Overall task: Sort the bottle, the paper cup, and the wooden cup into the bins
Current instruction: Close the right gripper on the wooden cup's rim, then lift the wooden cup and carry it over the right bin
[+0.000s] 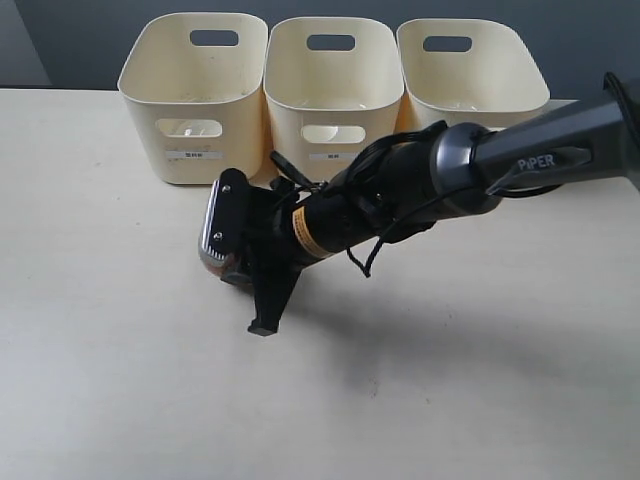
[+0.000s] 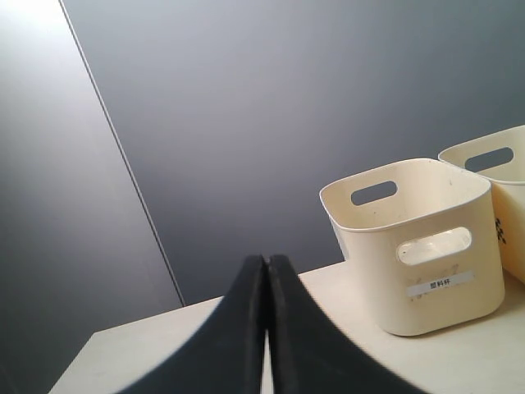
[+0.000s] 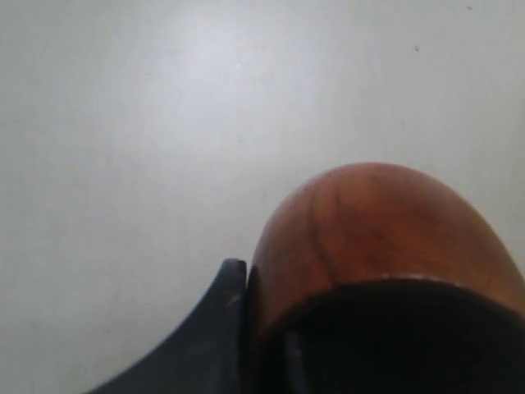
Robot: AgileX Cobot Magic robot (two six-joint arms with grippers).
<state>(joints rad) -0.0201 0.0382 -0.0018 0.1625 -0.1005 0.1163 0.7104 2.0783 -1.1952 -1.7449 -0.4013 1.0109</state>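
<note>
Right wrist view: one finger [image 3: 215, 332] of the right gripper [image 1: 238, 265] touches the wooden cup [image 3: 369, 222], lower right of frame. The grip has closed. A shallow pinch could let the round cup slip and roll across the table [image 1: 110, 380], short of the bins [image 1: 330, 105] along the exterior view's top.

Looks out past the left gripper [image 2: 266, 263], its black fingers [image 2: 238, 345] pressed flat together with no gap. Takes in a cream bin [image 2: 443, 316] standing upright on the pale table [image 2: 459, 361] ahead, with an oval handle cut-out in each visible wall and a small white label [image 2: 440, 284] with dark print low on its front. Catches part of a second bin [image 2: 513, 197] just beside it, cut off by the frame edge. Ends in a grey wall [image 2: 287, 123], crossed by a thin slanted seam [image 2: 123, 156].
</note>
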